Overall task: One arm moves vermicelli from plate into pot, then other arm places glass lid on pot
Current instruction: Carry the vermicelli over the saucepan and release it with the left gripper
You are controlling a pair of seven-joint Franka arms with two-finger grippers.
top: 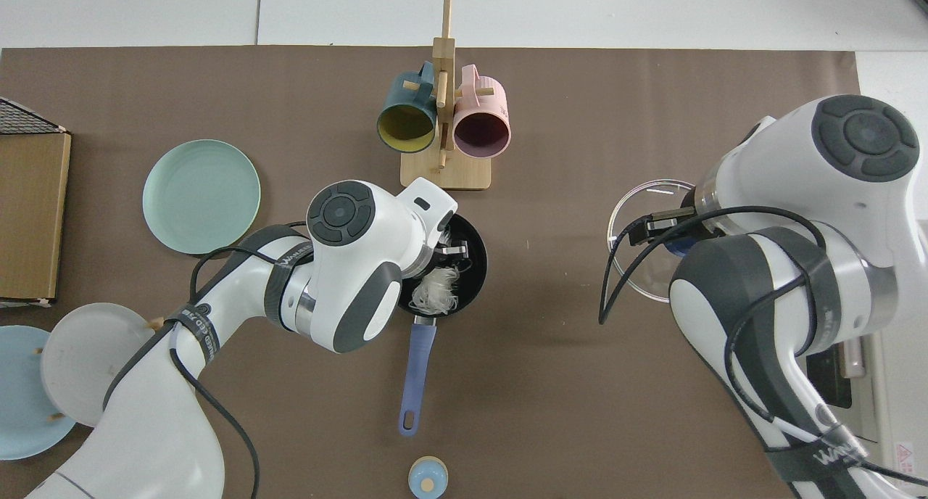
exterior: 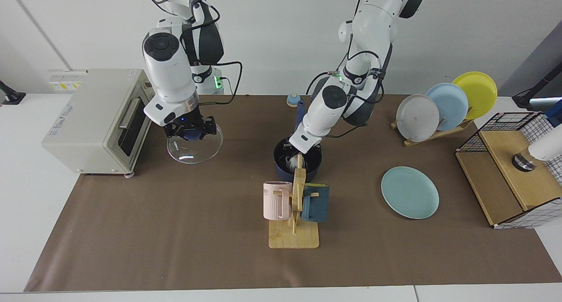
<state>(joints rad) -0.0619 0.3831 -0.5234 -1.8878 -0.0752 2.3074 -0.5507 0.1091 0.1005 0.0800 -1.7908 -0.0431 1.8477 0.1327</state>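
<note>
a brown mat (exterior: 175,231) covers the white desk (exterior: 26,170), with a toaster oven (exterior: 94,117) at one end and a plate rack (exterior: 443,106) at the other. "wanren" shows on my arm bands in the top view. my left gripper (top: 453,251) is down in the pot (top: 471,256), fingers (top: 455,249) still closed on the vermicelli (top: 435,296); the plate (top: 201,196) lies bare, well apart; my right gripper (exterior: 189,133) clamps the knob of the glass lid (exterior: 194,150) beside the oven.
</note>
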